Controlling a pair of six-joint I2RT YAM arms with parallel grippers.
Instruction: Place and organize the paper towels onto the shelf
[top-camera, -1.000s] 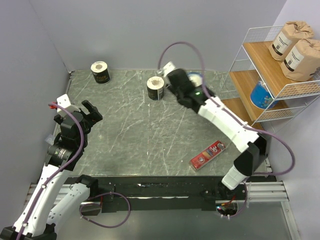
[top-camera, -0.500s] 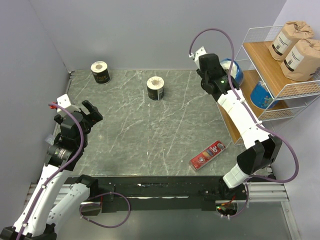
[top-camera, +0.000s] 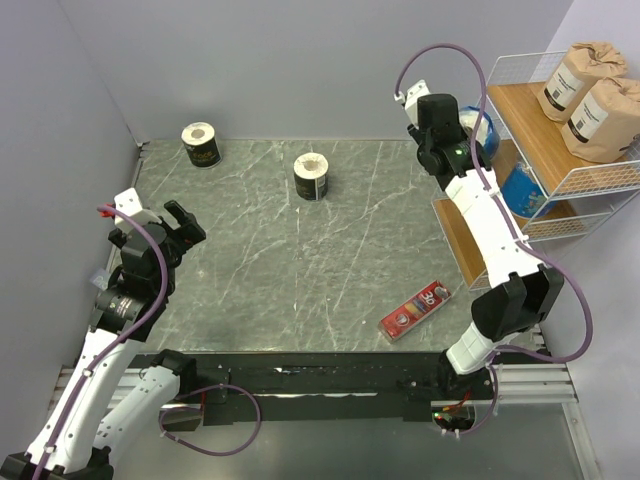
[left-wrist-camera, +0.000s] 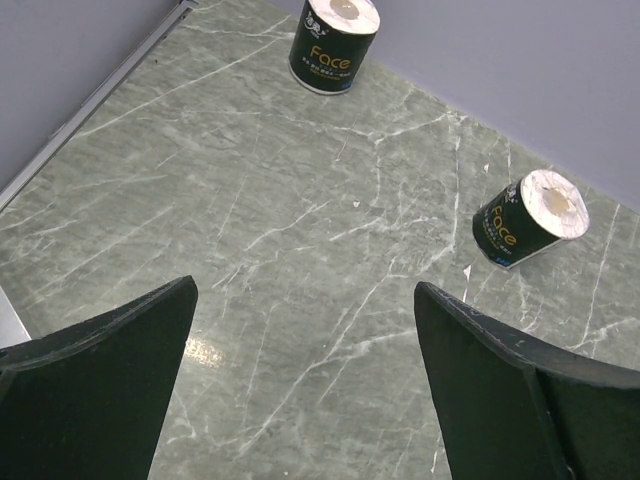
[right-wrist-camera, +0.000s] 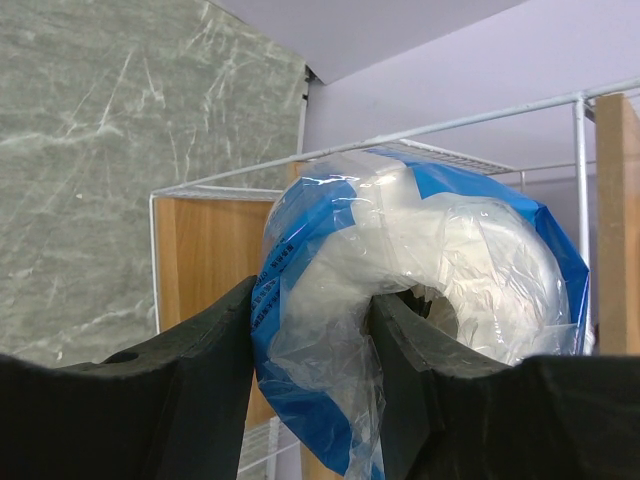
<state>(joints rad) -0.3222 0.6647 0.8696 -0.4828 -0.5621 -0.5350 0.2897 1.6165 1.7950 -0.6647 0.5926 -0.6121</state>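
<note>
My right gripper (right-wrist-camera: 315, 300) is shut on a blue paper towel roll (right-wrist-camera: 450, 250), one finger outside it and one in its core. It holds the roll (top-camera: 480, 135) in the air at the left edge of the shelf (top-camera: 527, 112), near the middle tier. Two brown paper bags (top-camera: 592, 95) stand on the top tier and another blue roll (top-camera: 522, 190) lies on the middle tier. Two black rolls (top-camera: 201, 145) (top-camera: 312, 176) stand on the table, the nearer one (left-wrist-camera: 530, 218) and the farther one (left-wrist-camera: 335, 42) also in the left wrist view. My left gripper (left-wrist-camera: 305, 290) hangs open over bare table at the left (top-camera: 178, 222).
A flat red box (top-camera: 415, 310) lies on the marble table near the right arm's base. Grey walls close the table at the back and left. The shelf's wooden board and wire frame (right-wrist-camera: 205, 260) are right behind the held roll.
The right arm has swung from beside the middle black roll to the right and up to the shelf's left edge, carrying the blue roll. The left arm has stayed still.
</note>
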